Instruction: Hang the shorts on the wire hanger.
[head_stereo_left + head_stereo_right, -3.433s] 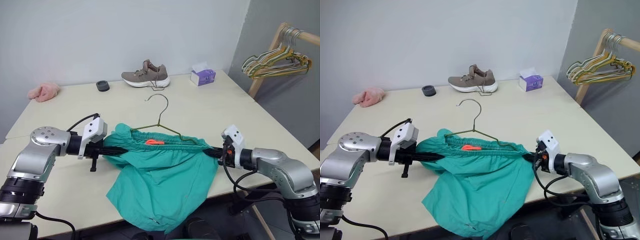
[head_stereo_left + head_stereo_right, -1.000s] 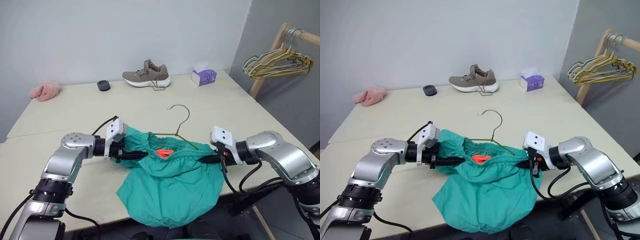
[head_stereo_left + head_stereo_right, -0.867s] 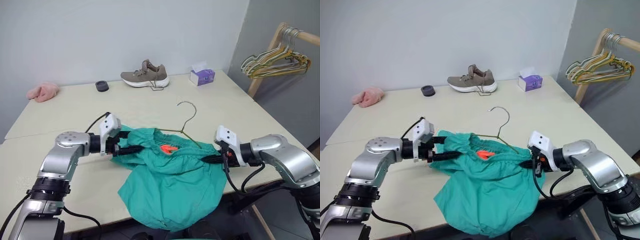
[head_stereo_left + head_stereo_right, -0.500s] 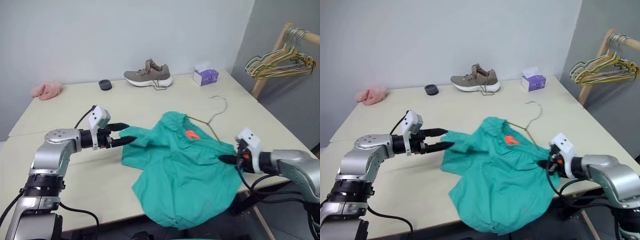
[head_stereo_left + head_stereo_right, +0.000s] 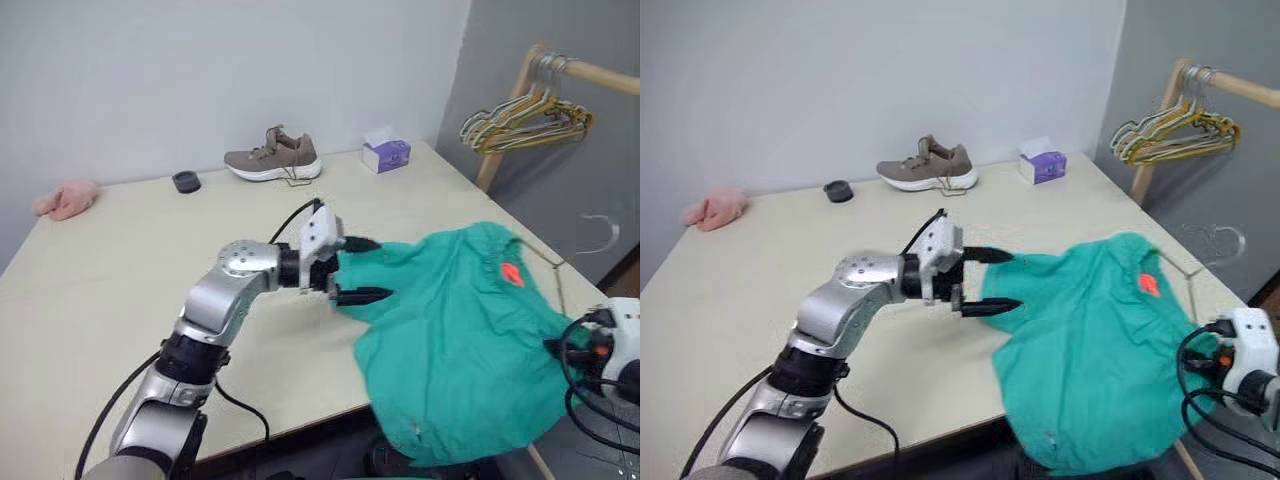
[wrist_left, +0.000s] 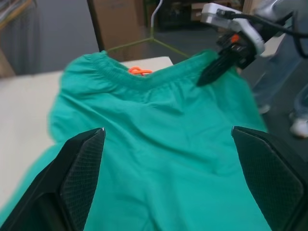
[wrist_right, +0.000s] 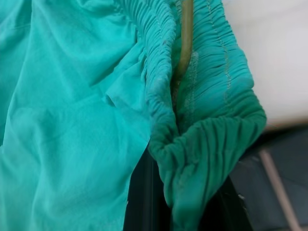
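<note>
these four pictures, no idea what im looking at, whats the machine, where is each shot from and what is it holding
It is a humanoid robot with two arms, each ending in a two-fingered claw. Two pictures come from cameras in its head, looking down over a cream table. The other two come from cameras on its wrists, looking along each claw's fingers.

The left claw is open and holds nothing; it points at the teal shorts, which drape over the table's front edge. The right claw is shut on the shorts' waistband, with the thin wire hanger running through the waistband there. Its hook sticks out past the table.

At the back lie a shoe, a tissue box, a small dark round thing and something pink. More hangers hang on a wooden rack.
</note>
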Controlling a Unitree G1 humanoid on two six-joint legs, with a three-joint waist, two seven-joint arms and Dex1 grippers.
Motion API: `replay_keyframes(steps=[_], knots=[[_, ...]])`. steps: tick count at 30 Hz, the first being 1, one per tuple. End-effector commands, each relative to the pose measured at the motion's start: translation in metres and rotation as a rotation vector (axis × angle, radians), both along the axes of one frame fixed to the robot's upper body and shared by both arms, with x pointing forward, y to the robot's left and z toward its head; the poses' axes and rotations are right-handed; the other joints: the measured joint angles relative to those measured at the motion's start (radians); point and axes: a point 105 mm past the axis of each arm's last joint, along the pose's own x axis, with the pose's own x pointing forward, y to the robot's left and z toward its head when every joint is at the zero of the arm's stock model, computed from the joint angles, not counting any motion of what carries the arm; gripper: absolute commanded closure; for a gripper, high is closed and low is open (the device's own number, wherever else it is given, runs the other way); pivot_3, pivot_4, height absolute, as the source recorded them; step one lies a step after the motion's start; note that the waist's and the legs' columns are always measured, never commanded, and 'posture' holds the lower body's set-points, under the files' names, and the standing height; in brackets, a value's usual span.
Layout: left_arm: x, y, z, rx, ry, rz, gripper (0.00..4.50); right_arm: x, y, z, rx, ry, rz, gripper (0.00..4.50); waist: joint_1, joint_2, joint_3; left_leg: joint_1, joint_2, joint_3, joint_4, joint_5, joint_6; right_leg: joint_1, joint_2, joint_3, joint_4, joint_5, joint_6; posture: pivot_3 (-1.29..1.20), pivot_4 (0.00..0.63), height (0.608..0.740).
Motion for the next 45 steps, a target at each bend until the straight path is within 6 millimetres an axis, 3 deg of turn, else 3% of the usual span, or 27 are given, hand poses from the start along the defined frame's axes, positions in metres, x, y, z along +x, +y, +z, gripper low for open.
replay_keyframes(steps=[1,6,9,16,24,29,36,41,45], knots=[[0.005,-0.018,0.018,-0.037,-0.119,0.012,0.06,-0.001,-0.037,0.03,-0.1,-0.083,-0.193,4.5,-0.013,0.0,0.0,0.0,0.0,0.0,0.0,0.0,0.0,0.0,0.0,0.0,0.0,0.0,0.0,-0.47,0.0,0.74],[-0.001,-0.048,0.025,-0.067,-0.17,-0.036,0.06,-0.004,-0.094,0.062,-0.19,-0.156,-0.489,4.5,-0.048,0.001,0.0,-0.001,-0.002,0.001,-0.001,-0.001,0.002,0.0,0.0,0.0,0.0,-0.001,0.001,-0.48,0.008,0.74],[-0.002,-0.061,0.03,-0.089,-0.189,-0.044,0.06,-0.001,-0.117,0.085,-0.259,-0.196,-0.569,4.5,-0.059,0.001,0.002,-0.002,-0.005,0.001,-0.001,-0.003,0.004,0.001,0.0,0.001,-0.001,-0.002,0.004,-0.48,0.013,0.74],[0.006,-0.077,0.049,-0.123,-0.215,-0.001,0.06,0.025,-0.134,0.119,-0.362,-0.254,-0.544,4.5,-0.085,0.004,0.003,-0.001,-0.009,0.002,-0.002,-0.004,0.006,0.004,-0.004,0.001,-0.003,-0.005,0.007,-0.46,0.022,0.74],[0.003,-0.09,0.067,-0.139,-0.281,-0.022,0.06,0.047,-0.159,0.137,-0.326,-0.27,-0.608,4.5,-0.104,0.007,0.006,0.001,-0.011,0.006,-0.002,-0.005,0.008,0.006,-0.006,0.002,-0.005,-0.006,0.009,-0.45,0.027,0.74],[0.0,-0.102,0.081,-0.171,-0.28,-0.032,0.06,0.057,-0.163,0.132,-0.239,-0.194,-0.589,4.5,-0.109,0.008,0.009,0.002,-0.011,0.006,-0.002,-0.006,0.01,0.009,-0.006,0.002,-0.006,-0.006,0.009,-0.45,0.029,0.74],[-0.01,-0.112,0.098,-0.201,-0.289,-0.089,0.06,0.066,-0.153,0.121,-0.104,-0.127,-0.566,4.5,-0.115,0.01,0.014,0.015,-0.011,0.01,-0.014,-0.007,0.011,0.021,-0.007,0.003,-0.019,-0.006,0.011,-0.44,0.023,0.74],[-0.013,-0.114,0.102,-0.219,-0.275,-0.106,0.06,0.072,-0.146,0.128,-0.1,-0.179,-0.528,4.5,-0.112,0.011,0.013,0.015,-0.011,0.011,-0.014,-0.007,0.011,0.021,-0.007,0.004,-0.02,-0.006,0.012,-0.44,0.015,0.74],[-0.013,-0.115,0.102,-0.22,-0.27,-0.109,0.0,0.07,-0.144,0.138,-0.089,-0.242,-0.537,3.36,-0.112,0.011,0.013,0.015,-0.011,0.012,-0.014,-0.007,0.011,0.021,-0.008,0.006,-0.02,-0.006,0.013,-0.44,0.012,0.74]])
